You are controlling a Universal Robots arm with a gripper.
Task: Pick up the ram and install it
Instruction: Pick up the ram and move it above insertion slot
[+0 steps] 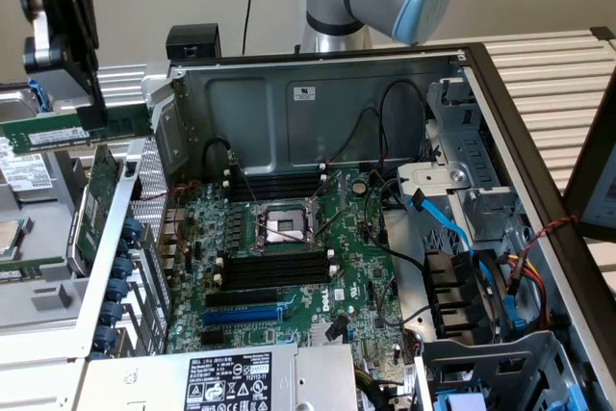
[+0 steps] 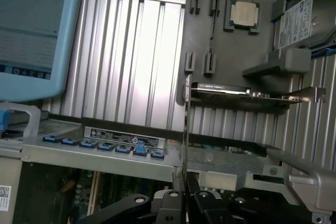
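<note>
Ram (image 1: 43,134) status: held in the air by the gripper (image 1: 96,127), off the worktop (image 2: 131,51) and outside the open computer case (image 1: 289,122), beyond the case wall on the exterior view's left. The jaws are clenched on the flat faces of the stick, near the middle of its visible length, and reach it from the upper long edge. This grip keeps the stick level and leaves the lower long edge free, which is judged to be the edge meant for a slot. In the wrist view the ram (image 2: 185,129) appears edge-on as a thin line running straight out from the gripper (image 2: 185,192), so the board sits in line with the jaws and is not skewed between them. Behind it lies the grey parts tray (image 2: 202,32), which carries a processor (image 2: 244,14) and an expansion card (image 2: 247,95). Inside the case, the motherboard (image 1: 318,286) lies flat and face up, with black memory slots (image 1: 274,268) on either side of the processor socket (image 1: 287,228), open to access from above. The ram is well apart from these slots and is not seated in any of them. Judgement: the pick-up is complete and the install is not yet done.
</note>
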